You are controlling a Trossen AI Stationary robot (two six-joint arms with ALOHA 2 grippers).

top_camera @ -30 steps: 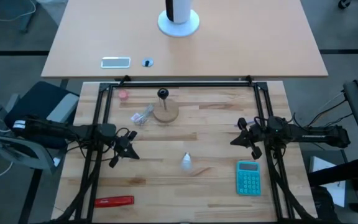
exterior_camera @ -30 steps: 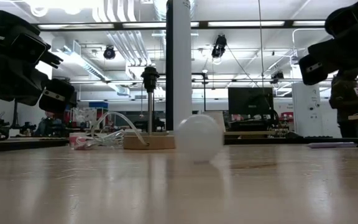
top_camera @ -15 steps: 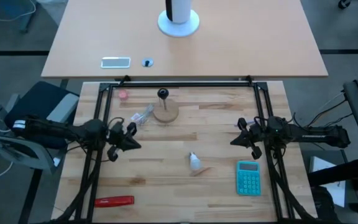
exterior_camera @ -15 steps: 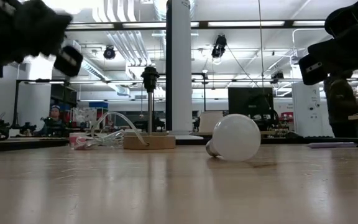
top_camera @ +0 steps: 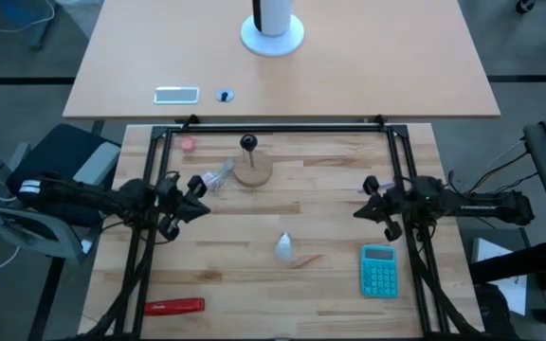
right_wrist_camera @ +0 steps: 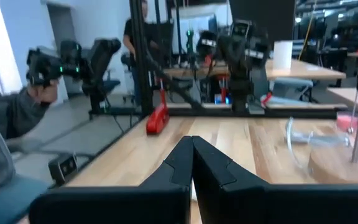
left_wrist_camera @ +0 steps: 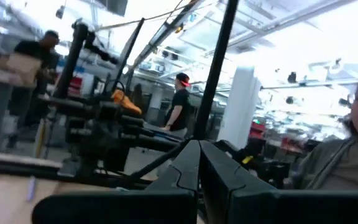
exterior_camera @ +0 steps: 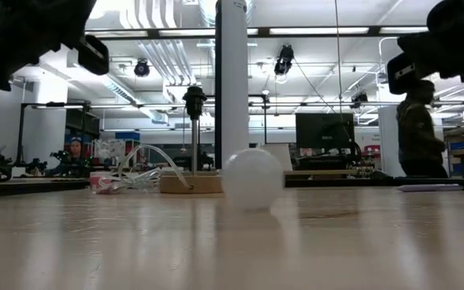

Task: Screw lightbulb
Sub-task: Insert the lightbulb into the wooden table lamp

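The lightbulb (top_camera: 284,248), small, white and round, lies on its side on the wooden table between the two arms; in the low view (exterior_camera: 252,179) its round end faces the camera. A round wooden stand (top_camera: 253,170) with a black socket (top_camera: 248,144) on a post stands farther back. My left gripper (top_camera: 193,196) is shut and empty, above the table to the left of the bulb and near the stand; its fingers meet in the left wrist view (left_wrist_camera: 197,149). My right gripper (top_camera: 366,204) is shut and empty at the right, far from the bulb (right_wrist_camera: 192,142).
A clear plastic bag (top_camera: 216,177) lies just left of the stand. A teal calculator (top_camera: 378,270) lies near right, a red tool (top_camera: 173,306) near left, a small pink thing (top_camera: 188,144) far left. A black frame (top_camera: 273,124) edges the table. People show in the room behind.
My left gripper has risen and gone toward the table's far edge, nearer the plastic bag, turning as it went. The lightbulb has rolled a little toward the right, its base showing, and rolled back to about where it lay.
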